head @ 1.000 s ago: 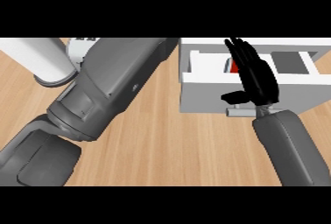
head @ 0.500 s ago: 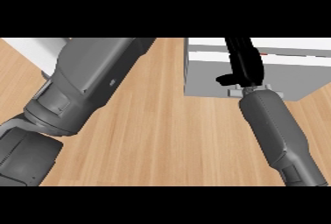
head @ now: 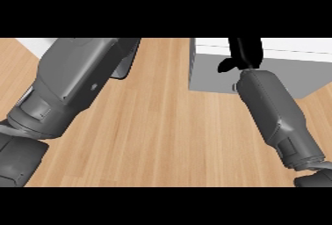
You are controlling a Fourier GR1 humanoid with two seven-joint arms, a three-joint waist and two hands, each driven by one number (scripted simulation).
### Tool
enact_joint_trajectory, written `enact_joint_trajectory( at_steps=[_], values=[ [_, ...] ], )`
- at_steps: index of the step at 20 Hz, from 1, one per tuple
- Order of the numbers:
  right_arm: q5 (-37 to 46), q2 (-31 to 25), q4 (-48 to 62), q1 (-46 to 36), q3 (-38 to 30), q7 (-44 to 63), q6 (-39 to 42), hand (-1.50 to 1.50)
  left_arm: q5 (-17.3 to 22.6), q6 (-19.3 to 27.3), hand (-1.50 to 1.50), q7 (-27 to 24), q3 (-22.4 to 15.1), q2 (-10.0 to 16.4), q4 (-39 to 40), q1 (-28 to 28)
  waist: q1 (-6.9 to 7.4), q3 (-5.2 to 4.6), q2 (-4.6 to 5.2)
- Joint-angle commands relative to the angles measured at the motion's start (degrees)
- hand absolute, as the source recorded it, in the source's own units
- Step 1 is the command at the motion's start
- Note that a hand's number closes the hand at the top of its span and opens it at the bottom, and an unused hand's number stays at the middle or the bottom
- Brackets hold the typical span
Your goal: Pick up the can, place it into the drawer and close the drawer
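Observation:
The white drawer cabinet [head: 272, 79] stands at the upper right of the head view, showing its white top and grey front. No open drawer shows, and the can is not visible. My right hand [head: 245, 53] lies against the cabinet's front and top edge. Its palm and thumb show and its straight fingers run out of the picture's top. My right forearm [head: 276, 114] stretches up to it from the lower right. My left forearm [head: 71, 88] crosses the left side diagonally, and its hand lies beyond the top edge.
The wooden counter [head: 168, 136] fills the middle and bottom. A white object's corner [head: 35, 45] peeks out at the top left behind my left arm. A dark grey shape [head: 124, 66] sits just beside that arm.
The drawer, open a second ago with a red can inside, has slid in and now looks closed. My right hand moved forward with it, and both shifted up in view.

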Motion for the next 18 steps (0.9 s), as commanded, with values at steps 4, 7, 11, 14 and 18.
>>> enact_joint_trajectory(
  at_steps=[4,7,11,14,18],
  values=[
    [0.3,-1.2,7.7,-8.9,-2.6,0.1,-2.5,-1.5,-0.7,-0.9,-1.5,2.8,-0.8,2.9,-6.5,3.2,1.72,-0.03,0.17],
    [-1.0,-0.9,9.0,-9.8,-3.8,-2.1,-3.0,-1.5,-0.8,-1.9,-1.5,4.0,-0.8,5.2,-8.4,4.4,1.71,0.02,0.44],
    [-3.2,-0.4,9.7,-11.6,-6.2,-3.1,-2.9,-1.5,-0.4,-1.7,-1.5,4.8,-1.4,4.2,-12.2,7.7,2.76,0.06,0.57],
    [-7.1,0.9,7.9,-12.4,-8.8,-7.2,-1.2,-1.5,-0.5,-2.1,-1.5,4.6,-1.3,6.7,-14.4,11.0,2.13,0.04,0.01],
    [-8.4,-0.3,9.2,-11.2,-10.5,-11.0,-2.2,-1.5,-0.5,-1.3,-1.5,6.8,-1.9,7.0,-20.1,13.0,2.45,0.06,0.05]
  ],
)
